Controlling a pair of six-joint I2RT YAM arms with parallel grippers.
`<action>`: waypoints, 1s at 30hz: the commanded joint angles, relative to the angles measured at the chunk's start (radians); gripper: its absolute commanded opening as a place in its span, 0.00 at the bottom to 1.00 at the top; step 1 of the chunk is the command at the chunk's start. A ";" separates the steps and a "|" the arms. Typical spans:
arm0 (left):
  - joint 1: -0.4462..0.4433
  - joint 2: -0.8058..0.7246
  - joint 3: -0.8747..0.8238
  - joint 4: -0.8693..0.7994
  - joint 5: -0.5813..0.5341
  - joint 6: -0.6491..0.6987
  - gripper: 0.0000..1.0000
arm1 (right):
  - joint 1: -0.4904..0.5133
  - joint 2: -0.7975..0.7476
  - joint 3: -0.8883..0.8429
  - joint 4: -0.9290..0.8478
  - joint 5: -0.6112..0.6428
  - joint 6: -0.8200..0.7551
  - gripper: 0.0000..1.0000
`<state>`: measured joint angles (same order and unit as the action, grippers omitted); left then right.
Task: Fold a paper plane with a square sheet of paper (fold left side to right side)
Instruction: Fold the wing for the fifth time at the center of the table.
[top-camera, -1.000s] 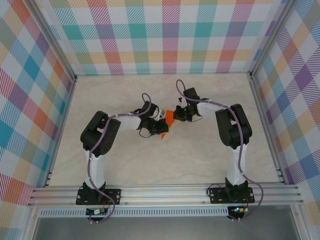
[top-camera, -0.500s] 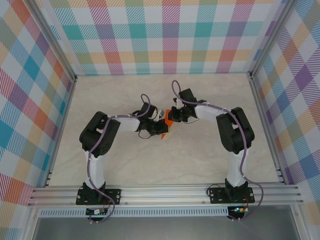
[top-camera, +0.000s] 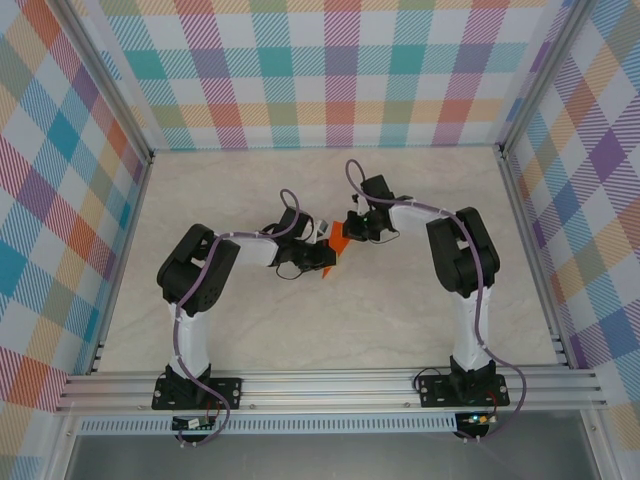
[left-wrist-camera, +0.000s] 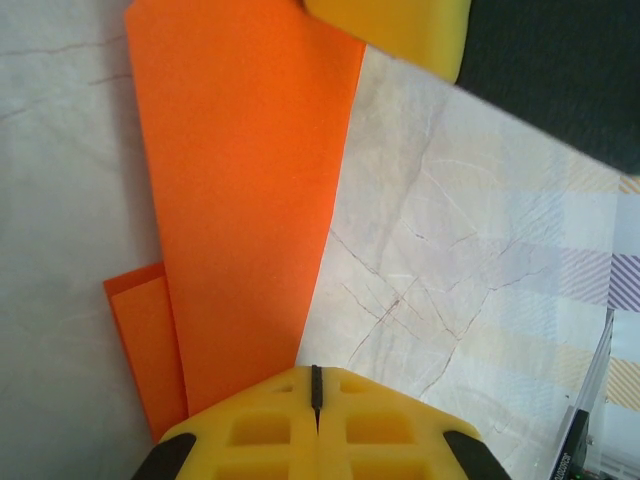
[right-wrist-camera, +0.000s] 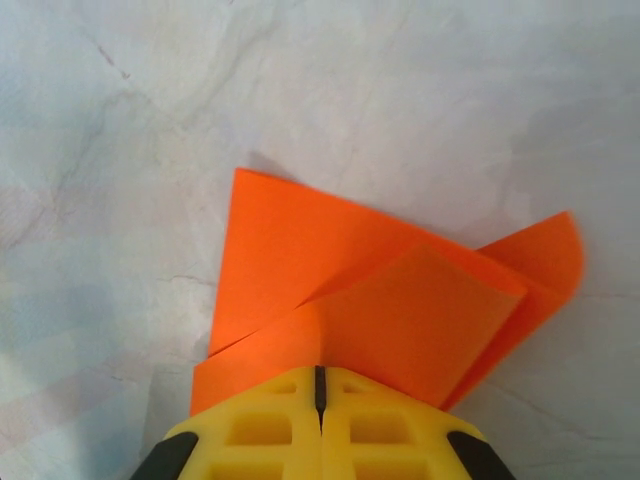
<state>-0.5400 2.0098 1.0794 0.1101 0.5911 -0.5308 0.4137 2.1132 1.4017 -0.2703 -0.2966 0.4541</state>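
The square sheet of paper (top-camera: 338, 240) is bright orange and lies folded into overlapping layers at mid-table between both arms. In the left wrist view it is a long folded strip (left-wrist-camera: 240, 200) over a lower layer (left-wrist-camera: 140, 340). My left gripper (left-wrist-camera: 317, 385) is shut, its yellow tips at the strip's near right corner. The right wrist view shows several stacked flaps (right-wrist-camera: 330, 280), one corner curling up at the right. My right gripper (right-wrist-camera: 320, 378) is shut and its tips rest on the near edge of the top flap. From above, the left gripper (top-camera: 325, 258) and right gripper (top-camera: 350, 232) flank the paper.
The tabletop (top-camera: 300, 320) is pale marble-patterned, walled by checked panels (top-camera: 330, 70) on three sides. An aluminium rail (top-camera: 330, 385) runs along the near edge with both arm bases. The right gripper's yellow fingers (left-wrist-camera: 390, 30) show at the top of the left wrist view.
The right gripper moved left onto the paper, then eased slightly back right. The left arm has barely moved. Both stay shut.
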 joint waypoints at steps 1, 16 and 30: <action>0.016 0.023 -0.068 -0.109 -0.042 -0.006 0.00 | -0.028 0.023 0.006 0.007 0.005 -0.031 0.05; 0.025 0.032 -0.115 -0.055 -0.030 -0.026 0.00 | -0.093 0.082 0.087 -0.049 0.015 -0.051 0.06; 0.028 0.035 -0.125 -0.050 -0.028 -0.026 0.00 | -0.153 0.123 0.134 -0.053 -0.006 -0.039 0.08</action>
<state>-0.5285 2.0018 1.0157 0.2325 0.6136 -0.5602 0.3050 2.1941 1.5154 -0.3313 -0.3870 0.4316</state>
